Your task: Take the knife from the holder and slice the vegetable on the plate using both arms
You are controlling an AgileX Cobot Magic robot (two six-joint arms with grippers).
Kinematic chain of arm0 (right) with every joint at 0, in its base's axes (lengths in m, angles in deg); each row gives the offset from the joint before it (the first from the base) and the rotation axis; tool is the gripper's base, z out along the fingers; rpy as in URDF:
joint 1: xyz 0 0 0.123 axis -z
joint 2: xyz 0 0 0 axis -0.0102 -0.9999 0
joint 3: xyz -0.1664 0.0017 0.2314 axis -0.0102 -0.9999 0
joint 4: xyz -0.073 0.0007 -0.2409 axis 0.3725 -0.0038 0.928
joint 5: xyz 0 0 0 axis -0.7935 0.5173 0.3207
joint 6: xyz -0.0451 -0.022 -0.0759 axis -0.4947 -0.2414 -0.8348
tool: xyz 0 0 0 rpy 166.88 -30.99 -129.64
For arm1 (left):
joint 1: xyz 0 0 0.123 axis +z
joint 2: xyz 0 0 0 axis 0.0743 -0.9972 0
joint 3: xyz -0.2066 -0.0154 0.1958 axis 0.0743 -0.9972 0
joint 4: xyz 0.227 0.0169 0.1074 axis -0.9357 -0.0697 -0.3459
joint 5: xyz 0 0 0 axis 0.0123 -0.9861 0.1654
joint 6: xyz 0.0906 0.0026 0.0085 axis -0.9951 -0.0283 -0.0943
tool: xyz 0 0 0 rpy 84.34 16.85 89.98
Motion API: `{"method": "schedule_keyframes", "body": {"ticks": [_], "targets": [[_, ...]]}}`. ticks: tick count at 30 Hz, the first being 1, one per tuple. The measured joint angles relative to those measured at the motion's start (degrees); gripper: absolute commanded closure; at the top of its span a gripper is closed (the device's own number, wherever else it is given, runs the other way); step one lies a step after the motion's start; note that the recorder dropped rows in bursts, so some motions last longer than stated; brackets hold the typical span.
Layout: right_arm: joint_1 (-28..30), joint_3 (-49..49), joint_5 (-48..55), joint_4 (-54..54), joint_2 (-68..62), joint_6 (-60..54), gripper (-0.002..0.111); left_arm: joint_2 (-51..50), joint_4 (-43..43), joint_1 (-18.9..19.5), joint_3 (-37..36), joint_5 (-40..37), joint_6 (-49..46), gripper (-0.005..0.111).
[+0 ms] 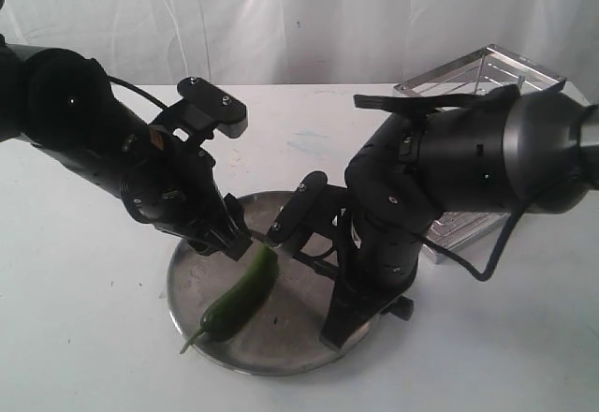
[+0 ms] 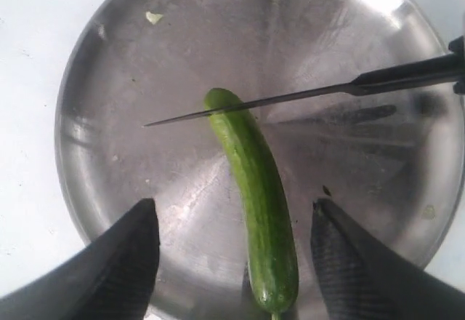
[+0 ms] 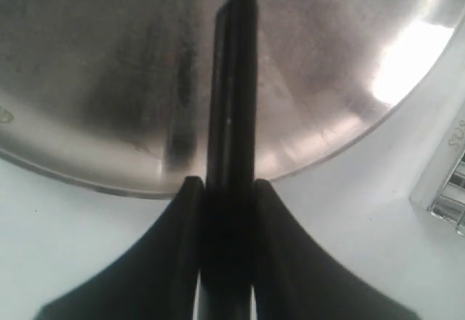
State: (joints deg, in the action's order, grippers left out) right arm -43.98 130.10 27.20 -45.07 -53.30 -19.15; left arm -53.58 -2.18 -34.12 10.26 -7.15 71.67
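Gripping the knife (image 3: 229,116) by its black handle, the right gripper (image 3: 227,189) has both fingers pressed against the handle sides, with no gap visible between pads and handle. The handle runs out between the fingertips and the blade extends over the plate (image 3: 87,80).

In the left wrist view, the knife (image 2: 305,96) lies across the vegetable (image 2: 256,204) close to its rounded end. The thin dark blade crosses the green skin at nearly a right angle, and its point ends over bare plate (image 2: 109,153) beyond the vegetable. Whether the edge has entered the flesh cannot be told.

The left gripper (image 2: 232,262) is spread wide. Its two black fingers (image 2: 120,262) stand on either side of the vegetable's stem half, each clearly apart from it, so nothing is pinched. In the exterior view the left gripper (image 1: 227,236) sits well above the plate (image 1: 187,290), near the upper end of the vegetable (image 1: 241,292).

The vegetable lies flat on the plate, slightly curved, stem end toward the plate rim. The right gripper (image 1: 285,229) reaches in from the right arm. The holder (image 1: 482,80) stands behind that arm, on the white table (image 1: 75,337), well apart from the plate. A small pale scrap (image 2: 153,18) rests on the plate near its rim.
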Motion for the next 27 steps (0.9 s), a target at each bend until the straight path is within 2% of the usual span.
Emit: {"method": "schedule_keyframes", "body": {"ticks": [27], "targets": [[0.0,2.35,-1.87,1.41,-3.36,-0.23,0.108,-0.15,0.0,0.0,0.0,2.41,0.22,0.044]]}}
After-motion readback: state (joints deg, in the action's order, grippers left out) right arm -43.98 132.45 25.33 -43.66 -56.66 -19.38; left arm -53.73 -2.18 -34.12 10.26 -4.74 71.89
